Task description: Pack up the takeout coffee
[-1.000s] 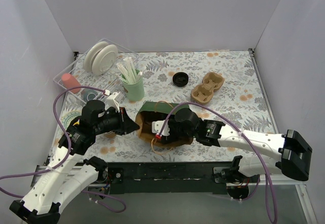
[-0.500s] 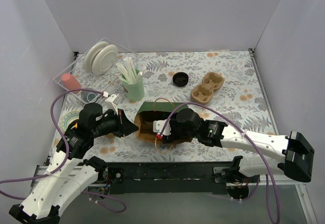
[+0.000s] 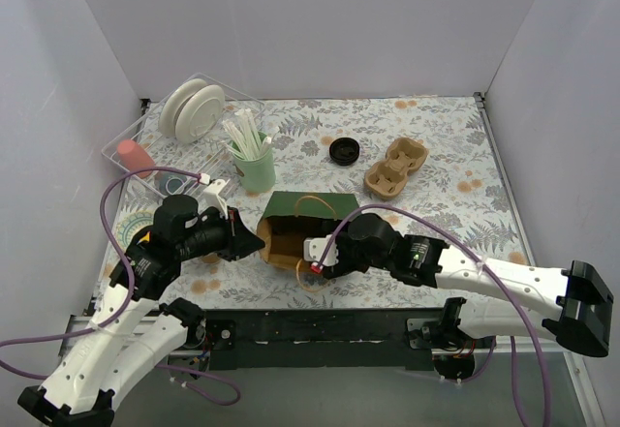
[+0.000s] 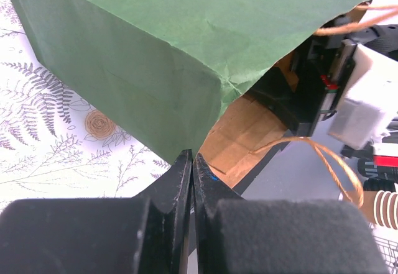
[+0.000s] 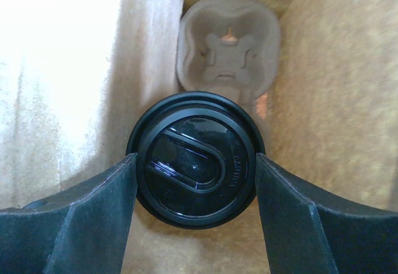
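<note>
Takeout coffee gripped inside the paper bag

The green paper bag point(image 3: 295, 216) is held tilted, its mouth raised above the bench point(image 3: 436, 146). The right tool point(image 5: 196, 162) reaches in through the bag's mouth, its two fingers pressed against either side of the black lid of the takeout coffee point(image 5: 196, 159). A pulp carrier point(image 5: 228, 45) sits deeper in the bag, beyond the cup. The left tool point(image 4: 191, 162) is closed, its tips pinched on the edge of the bag's mouth.
</note>
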{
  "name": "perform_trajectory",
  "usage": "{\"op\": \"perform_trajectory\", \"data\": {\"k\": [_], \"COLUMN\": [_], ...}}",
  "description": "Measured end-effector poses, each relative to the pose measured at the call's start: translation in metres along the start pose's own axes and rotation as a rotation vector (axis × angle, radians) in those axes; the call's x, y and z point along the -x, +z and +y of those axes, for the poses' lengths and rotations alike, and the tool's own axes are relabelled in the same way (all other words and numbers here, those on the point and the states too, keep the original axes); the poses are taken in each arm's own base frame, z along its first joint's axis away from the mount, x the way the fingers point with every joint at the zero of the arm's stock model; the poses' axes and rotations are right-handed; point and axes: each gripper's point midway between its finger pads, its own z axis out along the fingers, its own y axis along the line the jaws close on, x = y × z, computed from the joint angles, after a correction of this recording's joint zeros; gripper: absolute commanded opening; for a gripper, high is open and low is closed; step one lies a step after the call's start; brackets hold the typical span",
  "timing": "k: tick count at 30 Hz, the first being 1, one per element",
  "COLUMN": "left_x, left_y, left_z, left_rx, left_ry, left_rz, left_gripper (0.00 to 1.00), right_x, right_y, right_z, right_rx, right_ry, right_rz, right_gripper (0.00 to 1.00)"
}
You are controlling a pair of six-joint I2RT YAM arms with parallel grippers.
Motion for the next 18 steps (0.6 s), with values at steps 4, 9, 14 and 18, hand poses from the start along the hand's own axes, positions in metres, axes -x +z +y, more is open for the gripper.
{"op": "perform_trajectory", "data": {"k": [4, 9, 14, 18], "left_x": [-0.001, -0.001, -0.002, -0.002], "left_y": [0.0, 0.0, 0.0, -0.001], "left_z": [-0.001, -0.002, -0.002, -0.002], "left_rx": [-0.008, -0.014, -0.018, -0.02], "left_ry": [0.005, 0.018, 0.031, 0.039], "left_rz": [0.005, 0.007, 0.009, 0.01], "left_gripper": [0.0, 0.0, 0.0, 0.0], "right_x": [-0.006, -0.009, -0.011, -0.015], "right_y": [0.002, 0.004, 0.008, 0.013], "right_z": [0.004, -0.001, -0.003, -0.003], "right_rx": [0.004, -0.015, -0.015, -0.005], "right_ry": [-0.002, 0.009, -0.002, -0.013], "right_rz": [0.007, 0.004, 0.005, 0.011], "right_gripper": [0.42, 0.42, 0.42, 0.41]}}
